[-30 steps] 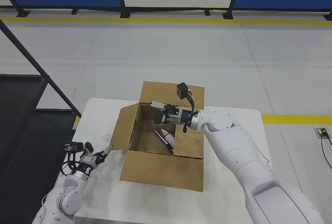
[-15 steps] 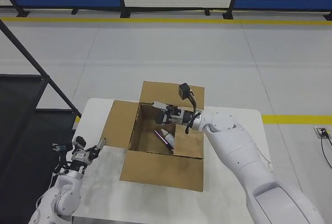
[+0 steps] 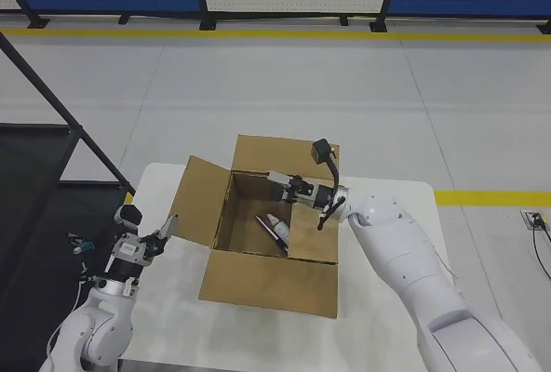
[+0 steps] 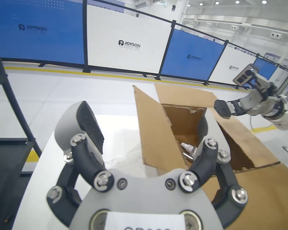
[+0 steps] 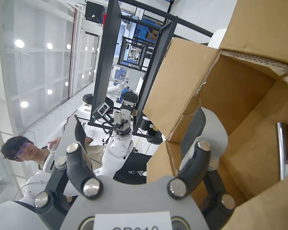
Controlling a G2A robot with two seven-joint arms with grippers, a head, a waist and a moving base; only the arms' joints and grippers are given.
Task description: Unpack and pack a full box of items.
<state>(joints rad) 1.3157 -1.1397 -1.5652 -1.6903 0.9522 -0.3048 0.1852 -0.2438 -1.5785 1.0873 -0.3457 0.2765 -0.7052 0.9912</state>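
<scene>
An open cardboard box stands in the middle of the white table. Its left flap leans outward, and the right flap lies partly over the opening. Inside lie a small white bottle and a dark pen-like stick; the bottle also shows in the left wrist view. My left gripper is open, just left of the left flap, holding nothing. My right gripper is open over the box's far side, raised above the rim.
A black metal rack stands close against the table's left side. The far flap and near flap are spread outward. Bare tabletop lies to the box's right and at its front left.
The left gripper has drawn back and up from the left flap, which now leans further outward. The right gripper has shifted slightly right along the box's far side.
</scene>
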